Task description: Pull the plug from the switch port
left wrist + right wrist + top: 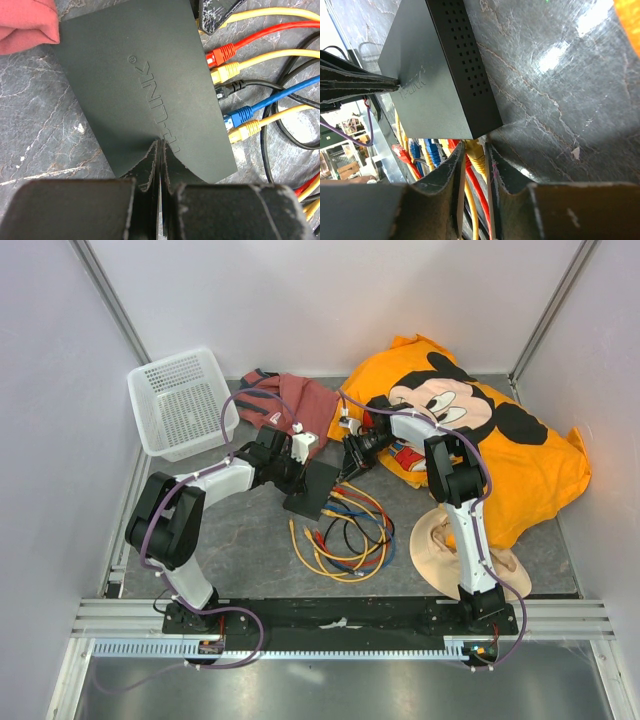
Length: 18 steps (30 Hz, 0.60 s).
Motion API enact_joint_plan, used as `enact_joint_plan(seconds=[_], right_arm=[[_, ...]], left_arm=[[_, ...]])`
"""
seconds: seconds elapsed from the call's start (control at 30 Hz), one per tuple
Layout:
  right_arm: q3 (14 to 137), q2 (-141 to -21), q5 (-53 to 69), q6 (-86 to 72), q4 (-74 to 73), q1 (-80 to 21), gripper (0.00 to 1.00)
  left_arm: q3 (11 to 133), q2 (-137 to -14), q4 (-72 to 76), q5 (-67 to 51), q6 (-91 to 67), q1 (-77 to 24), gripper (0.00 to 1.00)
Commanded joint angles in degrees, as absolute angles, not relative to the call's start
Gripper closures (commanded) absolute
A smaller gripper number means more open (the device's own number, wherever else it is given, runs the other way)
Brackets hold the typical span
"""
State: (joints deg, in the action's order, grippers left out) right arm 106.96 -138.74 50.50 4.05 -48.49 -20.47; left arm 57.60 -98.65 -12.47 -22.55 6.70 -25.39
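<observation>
The switch (312, 490) is a flat matte-black box lying mid-table, with its sockets facing the cables. In the left wrist view the switch (135, 85) carries red (220, 55), yellow, black and blue (240, 116) plugs along its right edge. My left gripper (159, 144) is shut, and its tips press on the switch's top near the near edge. My right gripper (476, 147) is closed around a yellow plug (481, 157) that sits in the end port at the switch's corner (470, 125). In the top view my left gripper (298, 470) and right gripper (350, 462) flank the switch.
Coloured cables (345, 535) coil in front of the switch. A white basket (180, 400) stands at the back left. A red cloth (290, 400) lies behind the switch. An orange Mickey pillow (500, 440) and a beige hat (450, 540) lie at the right.
</observation>
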Motion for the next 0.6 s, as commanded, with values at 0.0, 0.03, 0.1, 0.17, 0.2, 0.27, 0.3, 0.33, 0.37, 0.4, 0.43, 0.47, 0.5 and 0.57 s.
enact_joint_plan(seconds=[0.0, 0.03, 0.1, 0.17, 0.2, 0.27, 0.3, 0.33, 0.37, 0.4, 0.43, 0.47, 0.5, 0.57], right_arm=[[105.21, -144.14, 39.11, 6.50, -47.20, -21.36, 0.73], [105.21, -144.23, 39.11, 6.50, -47.20, -21.44, 0.74], [105.12, -144.23, 38.59, 6.68, -47.20, -21.53, 0.78], [105.03, -144.23, 37.71, 6.68, -47.37, -21.53, 0.82], [104.94, -144.14, 37.36, 6.68, -47.55, -21.53, 0.84], [104.68, -144.05, 36.21, 6.94, -47.99, -21.53, 0.87], [104.33, -144.05, 35.86, 7.03, -48.16, -21.53, 0.87], [104.07, -143.97, 35.08, 7.21, -48.43, -21.53, 0.88], [103.80, -143.70, 34.63, 7.56, -48.51, -21.53, 0.89], [103.10, -143.61, 34.19, 7.65, -48.60, -21.53, 0.90], [102.83, -143.53, 33.32, 7.65, -48.78, -21.45, 0.91], [102.57, -143.35, 32.79, 7.91, -48.87, -21.53, 0.92], [102.05, -143.18, 32.26, 8.08, -48.95, -21.53, 0.92], [101.60, -143.17, 30.86, 8.26, -49.04, -21.45, 0.93]], left_arm=[[57.66, -99.23, -13.45, -20.13, 6.15, -25.93, 0.98], [57.66, -99.23, -13.45, -20.13, 6.15, -25.93, 0.98], [57.66, -99.14, -13.36, -20.13, 6.33, -26.02, 0.98], [57.66, -99.14, -13.36, -20.04, 6.24, -26.10, 0.98], [57.66, -99.05, -13.45, -19.95, 6.24, -26.19, 0.98], [57.66, -99.14, -13.45, -19.95, 6.33, -26.28, 0.98], [57.66, -99.05, -13.36, -19.95, 6.33, -26.28, 0.98], [57.66, -99.14, -13.36, -19.95, 6.33, -26.28, 0.98], [57.57, -99.05, -13.36, -19.86, 6.33, -26.37, 0.98], [57.57, -99.05, -13.36, -19.86, 6.33, -26.37, 0.98], [57.57, -99.05, -13.45, -19.78, 6.42, -26.45, 0.98], [57.57, -99.05, -13.45, -19.86, 6.42, -26.46, 0.98], [57.57, -99.05, -13.36, -19.86, 6.42, -26.46, 0.98], [57.57, -99.14, -13.45, -19.86, 6.42, -26.54, 0.98]])
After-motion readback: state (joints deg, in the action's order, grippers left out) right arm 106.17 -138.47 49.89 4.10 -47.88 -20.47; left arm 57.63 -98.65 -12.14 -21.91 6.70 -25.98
